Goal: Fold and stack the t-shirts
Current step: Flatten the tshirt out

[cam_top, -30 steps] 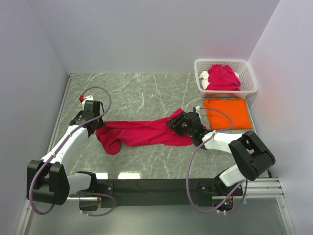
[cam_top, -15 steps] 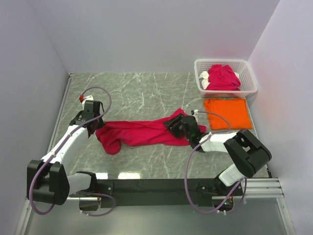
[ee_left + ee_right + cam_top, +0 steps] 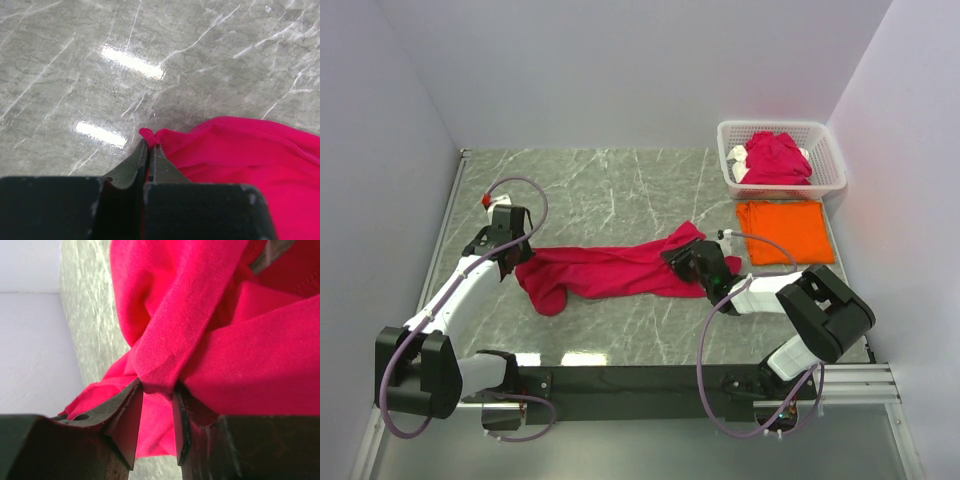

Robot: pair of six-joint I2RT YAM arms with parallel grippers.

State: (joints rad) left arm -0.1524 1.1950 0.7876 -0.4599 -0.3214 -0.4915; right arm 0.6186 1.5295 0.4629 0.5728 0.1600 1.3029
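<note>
A crimson-pink t-shirt [image 3: 610,268] lies stretched in a rumpled band across the middle of the marble table [image 3: 600,190]. My left gripper [image 3: 518,262] is shut on its left end; in the left wrist view a small tip of cloth [image 3: 148,133] pokes out past the left gripper [image 3: 150,146]. At the right end, the right gripper [image 3: 693,262] has its jaws on both sides of a bunched fold [image 3: 165,340], but the right gripper [image 3: 157,390] is still part open around that fold at the fingertips. A folded orange t-shirt [image 3: 782,230] lies flat at the right. Another crimson-pink t-shirt [image 3: 775,158] sits crumpled in the basket.
The white lattice basket [image 3: 825,135] stands at the back right corner, just behind the orange t-shirt. Pale walls close in the table at the left, back and right. Both arms' cables loop above the table near their wrists.
The right gripper has turned a little at the shirt's right end, and its jaws have narrowed onto the fold. The left arm has not moved.
</note>
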